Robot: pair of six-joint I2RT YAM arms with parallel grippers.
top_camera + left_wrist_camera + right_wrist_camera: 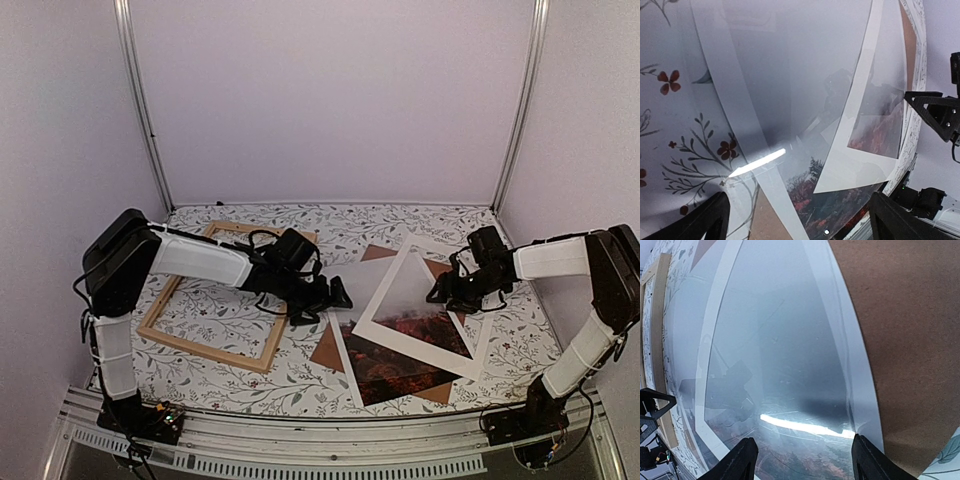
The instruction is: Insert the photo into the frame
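Near-edge rail with both my bases on it is closest in the top view. My left arm rises from the bottom-left base, folds at the elbow, and the white forearm runs right across the upper part of the frame. My left pincer is low over the table just past the frame's right side, at the left edge of the photo stack. Its jaws are spread wide and released, with nothing between them (the wrist view shows only glossy paper in the gap). My right arm comes up from the bottom-right base and reaches left. My right pincer is down at the right edge of the white mat, fingers apart, gripping nothing that I can see.

The photo lies flat, right of the frame and outside it, red foliage toward me. The mat sits skewed on top and its open border crosses the photo's right part. The brown backing board is underneath, with corners poking out. The frame lies flat on the floral cloth, with only cloth showing inside it. Both wrist views catch strong glare off the stack (can't tell if a clear sheet is on it).
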